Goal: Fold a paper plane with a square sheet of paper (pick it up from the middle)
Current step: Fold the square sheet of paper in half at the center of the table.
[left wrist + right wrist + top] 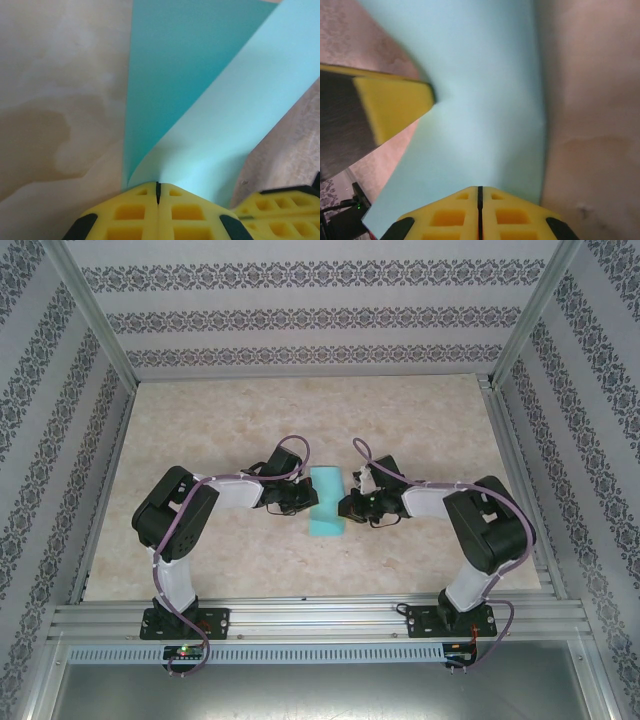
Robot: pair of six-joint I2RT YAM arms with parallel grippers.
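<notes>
**A:** Marbled counter [200, 430], patterned walls [300, 315] around it. Where's the paper?

**B:** Mid-counter. The turquoise square sheet of paper [327, 522] is bowed over on itself, with the left pincer [304, 498] at its 9 o'clock and the right pincer [346, 505] at its 3 o'clock.

**A:** Are both gripping?

**B:** Yes. The left wrist view has the yellow pads [130, 212] pressed together with the sheet's edge caught in the seam. A pale flap curls toward 1 o'clock over the darker layer. On the right wrist view the pads are likewise together on the paper, and the other pincer's fingertip [405, 102] touches the sheet at 10 o'clock.

**A:** How should the fold go?

**B:** I'd bring the two edges together squarely, wrists level so the bow doesn't skew. Then settle the loop onto the counter and press the crease before either pincer lets go. Pulling the arms apart risks tearing such thin paper.
</notes>
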